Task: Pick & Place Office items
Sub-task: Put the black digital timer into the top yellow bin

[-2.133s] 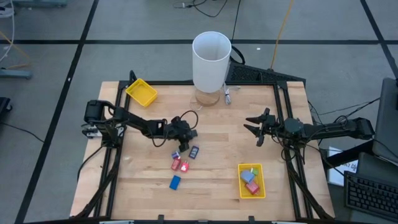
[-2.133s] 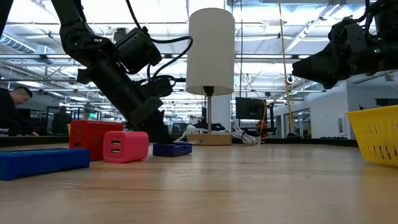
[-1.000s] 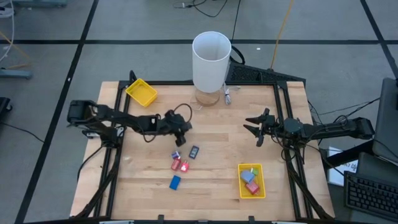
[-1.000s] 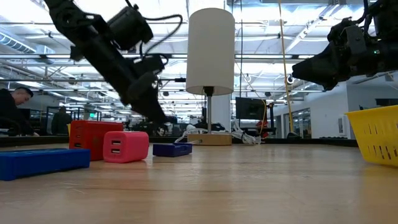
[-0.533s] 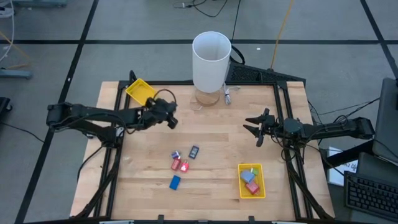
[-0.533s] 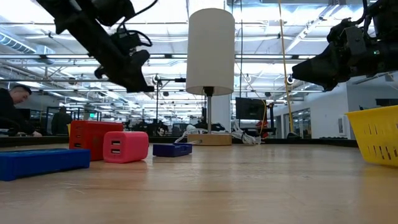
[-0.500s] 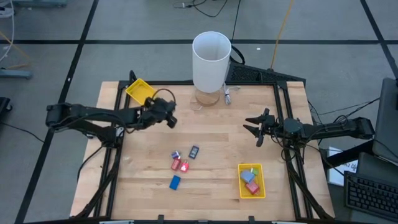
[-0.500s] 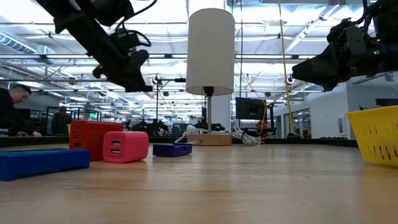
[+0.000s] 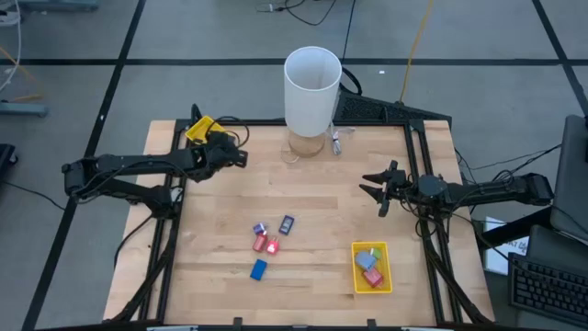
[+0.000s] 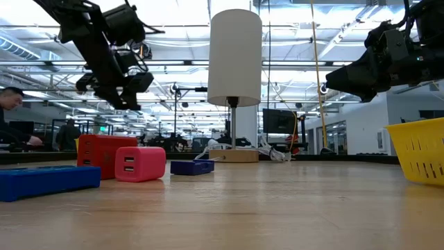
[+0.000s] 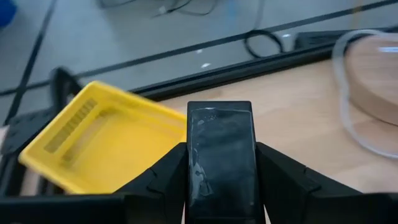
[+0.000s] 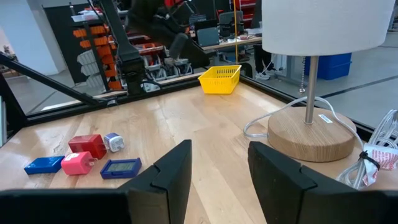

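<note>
My left gripper (image 9: 226, 153) hangs above the table beside the far-left yellow tray (image 9: 204, 130) and is shut on a small black block (image 11: 221, 149). In the left wrist view that tray (image 11: 102, 144) lies just beyond the block. Other office items rest flat on the wood mid-table: a red piece (image 9: 260, 244), a pink one (image 9: 273, 245), a blue one (image 9: 259, 268), a dark blue one (image 9: 287, 223) and a small grey one (image 9: 260, 228). My right gripper (image 9: 377, 190) waits open near the right side, off the table. My left gripper pinches the black block between its two fingers, one finger (image 11: 163, 180) on each long side (image 11: 194, 168). The block lies along the fingers and juts out past them. It is lifted clear of the table, as the low view (image 10: 114, 82) shows.
A tall white lamp (image 9: 312, 87) stands on its round wooden base (image 12: 308, 134) at the far edge, its cord curling beside it. A second yellow tray (image 9: 371, 268) near the right front holds several pieces. Bare wood lies between the item cluster and both trays.
My left gripper has risen from the cluster of items mid-table and swung toward the far-left corner, ending beside the yellow tray there. The pieces on the table have stayed where they were.
</note>
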You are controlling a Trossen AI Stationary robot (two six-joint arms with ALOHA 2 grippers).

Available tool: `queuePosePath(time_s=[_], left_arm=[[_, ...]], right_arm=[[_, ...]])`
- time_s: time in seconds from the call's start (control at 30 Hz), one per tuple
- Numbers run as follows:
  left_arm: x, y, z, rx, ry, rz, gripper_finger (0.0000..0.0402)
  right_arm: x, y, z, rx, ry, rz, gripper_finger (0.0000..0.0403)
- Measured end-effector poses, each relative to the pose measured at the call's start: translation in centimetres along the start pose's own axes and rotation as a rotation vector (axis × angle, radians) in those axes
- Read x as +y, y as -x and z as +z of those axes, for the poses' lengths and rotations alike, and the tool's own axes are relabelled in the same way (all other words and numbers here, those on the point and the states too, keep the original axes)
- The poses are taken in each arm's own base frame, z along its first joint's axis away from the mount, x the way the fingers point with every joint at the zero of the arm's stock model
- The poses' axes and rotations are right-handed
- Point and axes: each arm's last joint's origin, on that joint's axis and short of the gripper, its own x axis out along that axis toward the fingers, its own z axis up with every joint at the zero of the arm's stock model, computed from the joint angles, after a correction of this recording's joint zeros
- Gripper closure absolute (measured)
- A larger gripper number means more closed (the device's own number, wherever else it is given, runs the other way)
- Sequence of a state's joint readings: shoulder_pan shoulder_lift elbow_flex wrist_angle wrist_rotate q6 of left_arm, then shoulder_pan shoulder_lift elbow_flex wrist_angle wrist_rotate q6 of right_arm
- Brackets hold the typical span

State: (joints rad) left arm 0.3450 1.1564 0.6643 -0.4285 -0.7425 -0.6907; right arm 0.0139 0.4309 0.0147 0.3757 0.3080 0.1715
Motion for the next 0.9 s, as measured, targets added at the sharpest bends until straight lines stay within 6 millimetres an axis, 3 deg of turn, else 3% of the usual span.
queuePosePath(time_s=[0.4,0.57,0.9], left_arm=[[3.7,-2.3,0.9,0.042,0.098,0.242,0.0245],[5.2,-3.5,0.2,0.081,0.153,0.292,0.0236],[6.7,-5.6,-1.0,0.057,0.257,0.258,0.0236]], right_arm=[[0.0,0.0,-0.1,0.010,0.002,-0.001,0.0257],[0.0,0.0,-0.1,0.013,0.003,0.006,0.0257],[0.1,0.0,-0.1,0.010,0.001,0.024,0.0257]])
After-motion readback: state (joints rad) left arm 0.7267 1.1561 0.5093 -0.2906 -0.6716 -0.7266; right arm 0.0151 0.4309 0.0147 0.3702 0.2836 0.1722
